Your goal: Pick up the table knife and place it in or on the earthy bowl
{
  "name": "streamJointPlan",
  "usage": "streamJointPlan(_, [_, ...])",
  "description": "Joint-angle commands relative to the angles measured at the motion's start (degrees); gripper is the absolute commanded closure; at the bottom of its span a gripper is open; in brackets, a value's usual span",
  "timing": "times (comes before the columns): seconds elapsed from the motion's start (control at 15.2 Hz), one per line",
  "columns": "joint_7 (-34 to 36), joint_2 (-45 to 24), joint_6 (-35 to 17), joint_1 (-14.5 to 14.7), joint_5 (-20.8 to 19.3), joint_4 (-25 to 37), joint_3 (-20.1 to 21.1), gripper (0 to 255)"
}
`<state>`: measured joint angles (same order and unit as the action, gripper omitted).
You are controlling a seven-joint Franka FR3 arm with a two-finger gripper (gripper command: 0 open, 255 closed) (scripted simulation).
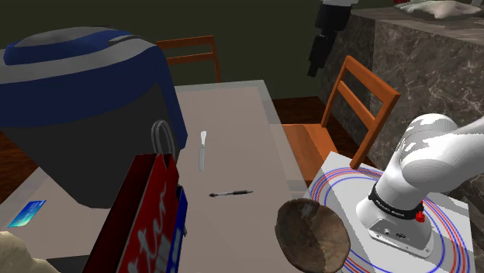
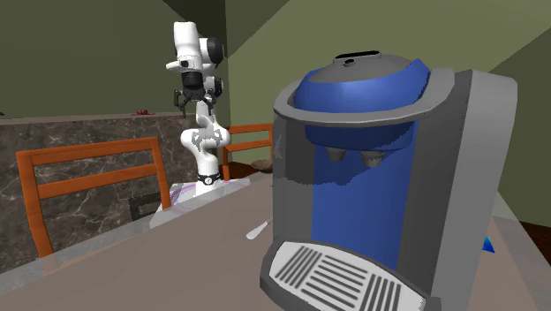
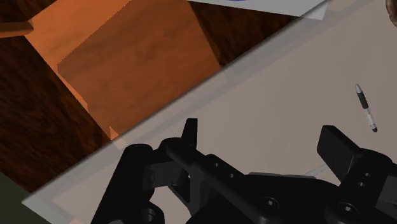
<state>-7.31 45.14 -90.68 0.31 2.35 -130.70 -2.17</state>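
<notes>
Knife point(image 1: 202, 150) lay flat on the surface point(image 1: 233, 108), out in the open middle, and nothing was touching it. The pen point(image 1: 231, 193) sat near it, a little closer to the stand point(image 1: 454, 225), and the big blue-and-grey machine point(image 1: 85, 116) loomed just off to the shoulder view's left, with a red bag point(image 1: 147, 217) in front of that.

And the tool point(image 1: 313, 68)? Way up, well apart from the knife, hanging over the orange chair point(image 1: 349, 116) by the surface's edge. From the wrist view its two black fingers point(image 3: 189, 130) stood wide apart, released, with nothing between them but bare surface and the chair seat below.

The brown bowl point(image 1: 312, 235) waited at the near corner, right beside the stand, with nothing inside it that I could see. It looked tipped a bit, though I couldn't swear to that.

So by my reckoning nothing of the job was done. No approach, no grasp, no lift. All of it was left: come across and down over the knife, line the fingers up across its slim handle, close, lift, carry it back toward the stand, and drop it in the bowl. A flat, thin knife on a hard surface looked like a fiddly pickup to me.
</notes>
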Motion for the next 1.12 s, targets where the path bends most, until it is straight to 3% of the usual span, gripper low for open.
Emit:
streamJointPlan(0.0, [0.0, 0.0, 0.0, 0.0, 0.0, 0.0, 0.0, 0])
streamJointPlan(0.59, [20.9, -11.2, -9.4, -1.2, 3.7, 0.5, 12.9, 0])
streamJointPlan(1.06, [37.6, -25.0, -15.4, -3.2, 2.4, 6.5, 21.7, 0])
